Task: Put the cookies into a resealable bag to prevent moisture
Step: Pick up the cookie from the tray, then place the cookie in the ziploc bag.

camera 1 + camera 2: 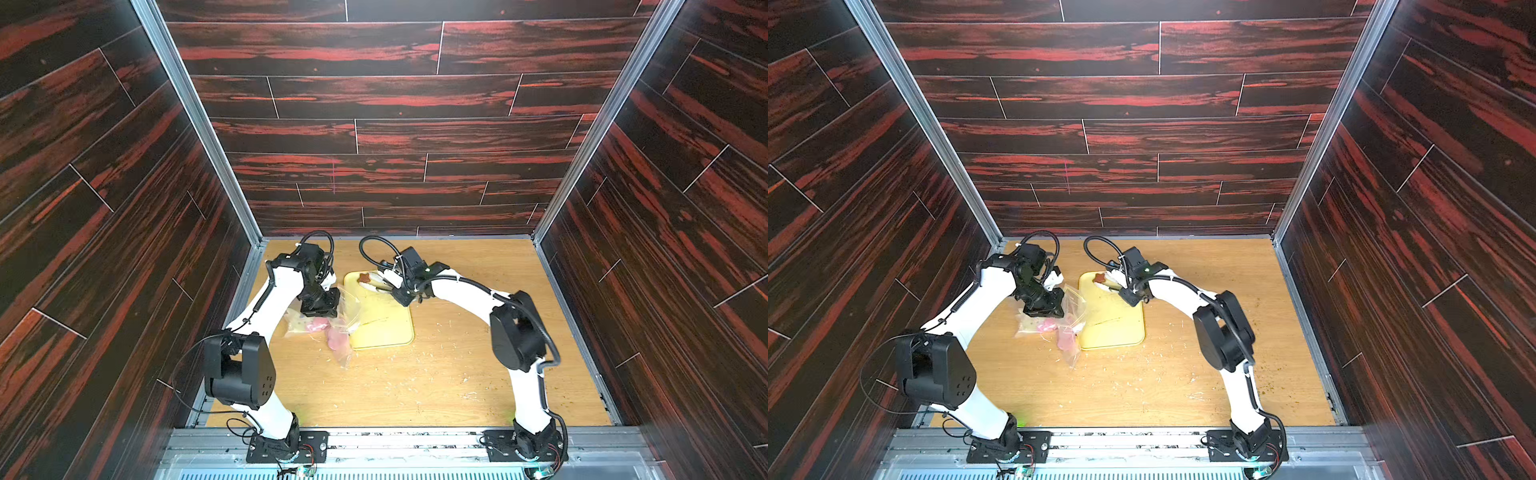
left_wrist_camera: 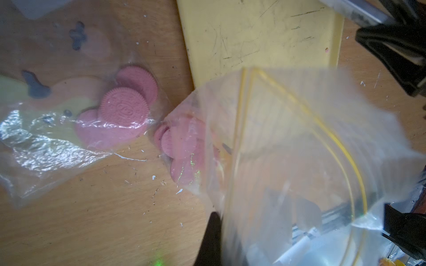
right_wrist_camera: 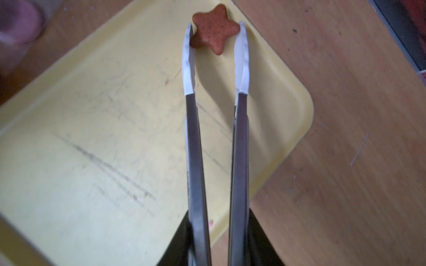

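Observation:
A brown star cookie (image 3: 214, 32) lies at a far corner of the yellow tray (image 3: 92, 138). My right gripper (image 3: 216, 230) is shut on metal tongs (image 3: 193, 149), and their white tips press close on both sides of the star. In both top views the star (image 1: 364, 276) (image 1: 1099, 277) sits just ahead of the right gripper (image 1: 401, 286). My left gripper (image 2: 221, 221) is shut on the rim of a clear resealable bag (image 2: 288, 138) and holds its mouth up. Pink cookies (image 2: 182, 149) lie in that bag's lower end.
A second clear bag (image 2: 46, 138) with a printed picture lies flat beside it on the wooden table (image 1: 415, 382), holding more pink cookies (image 2: 124, 108). Crumbs are scattered over the table. Dark panelled walls (image 1: 124, 249) enclose the table on three sides.

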Controlling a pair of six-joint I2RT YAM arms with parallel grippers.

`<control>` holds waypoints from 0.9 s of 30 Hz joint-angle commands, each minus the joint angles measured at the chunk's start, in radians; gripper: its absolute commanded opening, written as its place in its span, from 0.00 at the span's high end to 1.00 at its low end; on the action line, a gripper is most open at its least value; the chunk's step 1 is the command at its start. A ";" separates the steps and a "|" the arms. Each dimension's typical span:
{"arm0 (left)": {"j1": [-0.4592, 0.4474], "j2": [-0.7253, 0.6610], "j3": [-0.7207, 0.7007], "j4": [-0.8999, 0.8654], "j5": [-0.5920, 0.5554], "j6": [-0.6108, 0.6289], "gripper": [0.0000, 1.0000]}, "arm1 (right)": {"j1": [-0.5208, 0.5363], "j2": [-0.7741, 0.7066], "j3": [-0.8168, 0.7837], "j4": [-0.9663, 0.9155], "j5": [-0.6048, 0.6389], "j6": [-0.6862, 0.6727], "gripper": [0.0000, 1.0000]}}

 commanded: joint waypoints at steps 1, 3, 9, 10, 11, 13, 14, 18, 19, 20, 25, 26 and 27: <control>0.003 -0.003 -0.004 -0.020 0.001 0.021 1.00 | 0.001 -0.154 -0.054 0.050 -0.031 0.016 0.69; 0.003 -0.005 -0.005 -0.020 0.000 0.021 1.00 | -0.002 -0.210 -0.099 0.069 -0.044 0.020 0.70; 0.004 -0.008 -0.003 -0.020 -0.003 0.022 1.00 | -0.018 -0.433 -0.261 0.127 -0.146 0.044 0.70; 0.004 -0.008 -0.002 -0.020 -0.003 0.019 1.00 | -0.019 -0.480 -0.292 0.139 -0.172 0.048 0.70; 0.003 -0.007 0.000 -0.022 -0.005 0.019 1.00 | -0.018 -0.514 -0.314 0.147 -0.202 0.048 0.70; 0.002 -0.007 0.002 -0.022 -0.003 0.019 1.00 | -0.018 -0.596 -0.363 0.160 -0.282 0.054 0.69; 0.003 -0.007 0.003 -0.021 -0.003 0.020 1.00 | -0.017 -0.624 -0.383 0.169 -0.321 0.060 0.69; 0.004 -0.008 0.005 -0.022 0.001 0.017 1.00 | 0.012 -0.690 -0.439 0.173 -0.429 0.066 0.69; 0.003 -0.009 0.006 -0.021 -0.001 0.016 1.00 | 0.019 -0.690 -0.443 0.163 -0.449 0.063 0.69; 0.004 -0.011 0.005 -0.021 0.000 0.015 1.00 | 0.027 -0.681 -0.443 0.152 -0.457 0.059 0.69; 0.003 -0.024 0.006 -0.025 0.005 0.016 1.00 | 0.041 -0.631 -0.422 0.105 -0.460 0.038 0.66; 0.003 -0.028 0.005 -0.027 0.003 0.013 1.00 | 0.041 -0.624 -0.415 0.095 -0.454 0.035 0.65; 0.004 -0.032 0.003 -0.025 0.003 0.011 1.00 | 0.042 -0.621 -0.409 0.093 -0.451 0.032 0.64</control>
